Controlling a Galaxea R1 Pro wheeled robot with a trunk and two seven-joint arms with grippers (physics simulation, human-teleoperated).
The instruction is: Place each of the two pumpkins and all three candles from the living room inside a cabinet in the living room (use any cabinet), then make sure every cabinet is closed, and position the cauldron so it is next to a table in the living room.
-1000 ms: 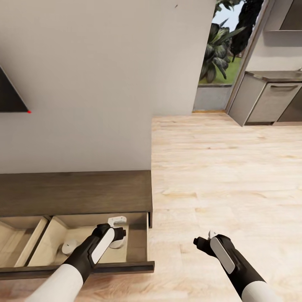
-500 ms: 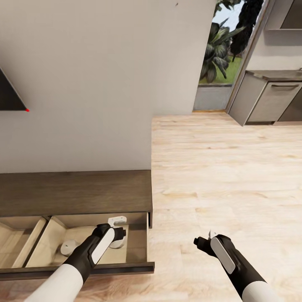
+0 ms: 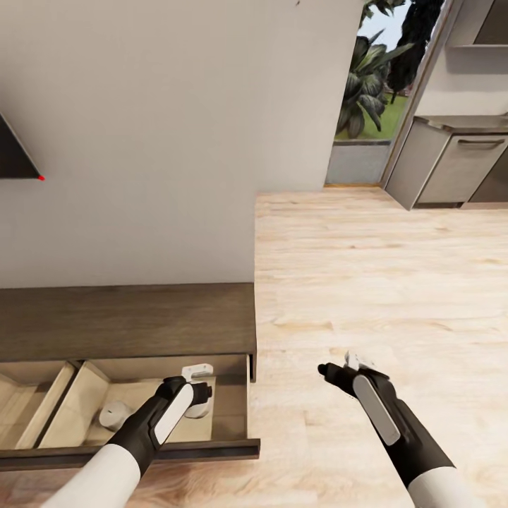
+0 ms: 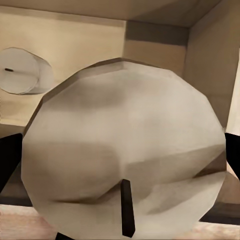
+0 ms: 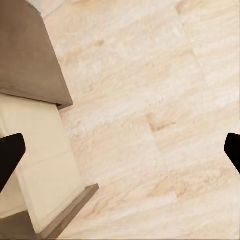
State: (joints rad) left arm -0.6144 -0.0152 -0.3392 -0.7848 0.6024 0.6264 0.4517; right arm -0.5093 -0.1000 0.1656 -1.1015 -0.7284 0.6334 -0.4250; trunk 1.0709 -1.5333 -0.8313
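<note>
The cabinet [image 3: 127, 321] is a low dark-brown unit against the wall, with its right-hand drawer [image 3: 212, 449] pulled out. My left gripper [image 3: 197, 382] hangs inside that drawer, open, its fingers [image 4: 10, 160] standing wide on either side of a cream candle [image 4: 125, 150]. In the head view this candle [image 3: 202, 409] peeks out just below the gripper. A second candle [image 3: 114, 415] stands upright further left on the drawer floor, also seen in the left wrist view [image 4: 20, 70]. My right gripper [image 3: 342, 365] is open and empty over the plank floor, right of the drawer [image 5: 40, 165].
A white wall [image 3: 141, 141] rises behind the cabinet, with the black corner of a screen [image 3: 14, 155] at the left. Light wood floor [image 3: 381, 282] stretches right toward a glazed opening with plants [image 3: 367, 92] and grey kitchen units [image 3: 451, 162].
My right arm has risen and reached a little forward over the floor. The head view has tipped slightly. The left gripper and both candles keep their places.
</note>
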